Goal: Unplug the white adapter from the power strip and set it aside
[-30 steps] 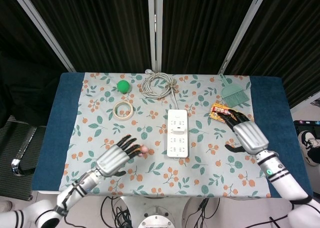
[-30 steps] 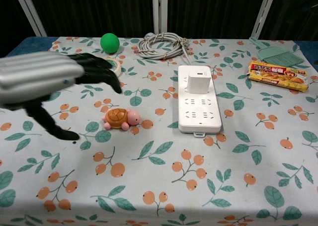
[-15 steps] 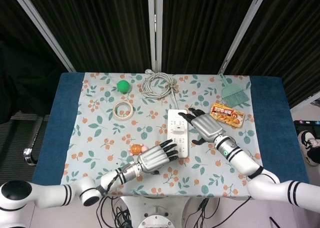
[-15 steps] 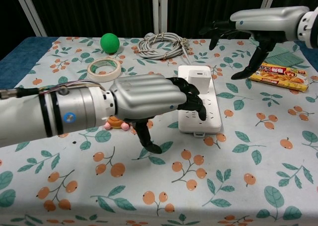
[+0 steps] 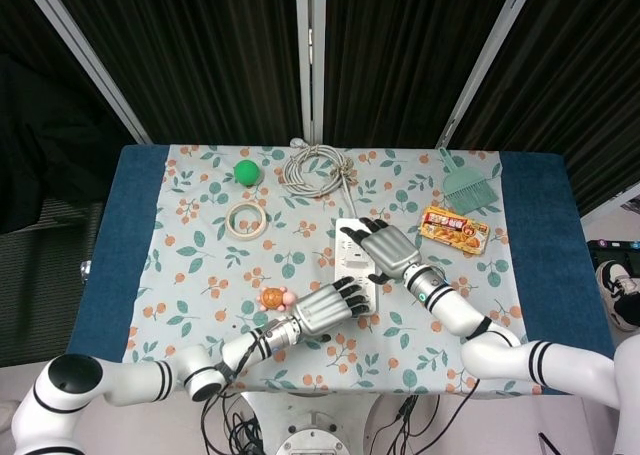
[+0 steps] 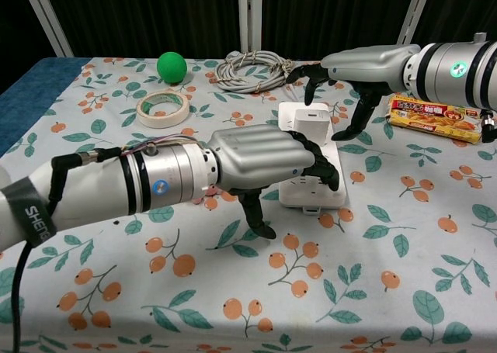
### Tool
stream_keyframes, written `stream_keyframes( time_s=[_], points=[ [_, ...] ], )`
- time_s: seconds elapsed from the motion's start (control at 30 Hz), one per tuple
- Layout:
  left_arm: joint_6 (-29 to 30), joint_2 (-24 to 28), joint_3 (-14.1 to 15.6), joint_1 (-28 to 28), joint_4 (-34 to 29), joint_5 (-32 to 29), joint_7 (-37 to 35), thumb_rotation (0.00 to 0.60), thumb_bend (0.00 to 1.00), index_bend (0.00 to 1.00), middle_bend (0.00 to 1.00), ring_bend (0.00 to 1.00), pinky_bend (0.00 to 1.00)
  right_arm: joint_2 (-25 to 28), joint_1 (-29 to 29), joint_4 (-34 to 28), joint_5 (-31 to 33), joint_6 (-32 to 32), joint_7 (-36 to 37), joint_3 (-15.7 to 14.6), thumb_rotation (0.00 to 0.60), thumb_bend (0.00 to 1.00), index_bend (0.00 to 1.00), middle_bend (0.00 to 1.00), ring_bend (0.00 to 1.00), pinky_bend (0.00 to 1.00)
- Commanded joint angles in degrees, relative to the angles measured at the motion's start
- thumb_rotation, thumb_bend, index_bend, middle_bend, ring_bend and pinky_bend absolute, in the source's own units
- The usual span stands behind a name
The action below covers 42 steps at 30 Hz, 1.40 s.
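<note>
The white adapter (image 6: pixel 313 126) is seated upright in the power strip (image 6: pixel 327 186). It is judged light, rigid and smooth, best pinched by opposite side faces. The left robot hand (image 6: pixel 260 160) apparently presses the strip, grasping nothing; the right robot hand (image 6: pixel 342 77) is spread above the adapter, empty.

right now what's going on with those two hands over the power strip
The left hand rests on the near end of the white power strip, apparently to hold it down. The right hand hovers open over the white adapter, fingers spread around it but not yet gripping. The adapter is plugged into the strip.
</note>
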Motion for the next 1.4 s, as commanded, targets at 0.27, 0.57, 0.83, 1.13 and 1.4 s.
stream_keyframes(
  time_s=[0.27,0.57,0.83,1.13,1.4],
  points=[
    [3.0,-0.9,2.6,0.0,1.7,0.2,-2.4,0.600,0.14,0.21,0.22,0.12,0.12,-4.7,2.2,6.3,-0.5,-0.9,1.1,-1.2,0.600,0.24,0.15,0.27,0.06,0.18],
    [3.7,-1.4,3.4,-0.6,3.0,0.0,-3.9,0.600,0.14,0.22,0.22,0.12,0.12,-7.2,2.8,9.6,-1.9,-0.8,2.9,-1.7,0.600,0.24,0.29,0.34,0.09,0.20],
    [4.2,-1.9,3.9,-1.2,4.0,-0.1,-5.5,0.600,0.14,0.22,0.22,0.12,0.11,-8.1,3.2,11.0,-1.6,-0.8,2.6,-2.1,0.600,0.26,0.38,0.40,0.13,0.23],
    [4.6,-1.9,4.4,-1.6,4.4,-0.3,-6.2,0.600,0.14,0.22,0.22,0.12,0.11,-8.5,3.1,11.4,-1.7,0.2,2.2,-2.6,0.600,0.33,0.60,0.55,0.26,0.30],
    [4.2,-2.0,4.3,-2.1,4.7,-1.1,-7.5,0.600,0.14,0.22,0.22,0.12,0.11,-7.9,1.9,10.7,-3.5,1.5,4.6,-2.7,0.600,0.40,0.78,0.66,0.37,0.36]
  ],
)
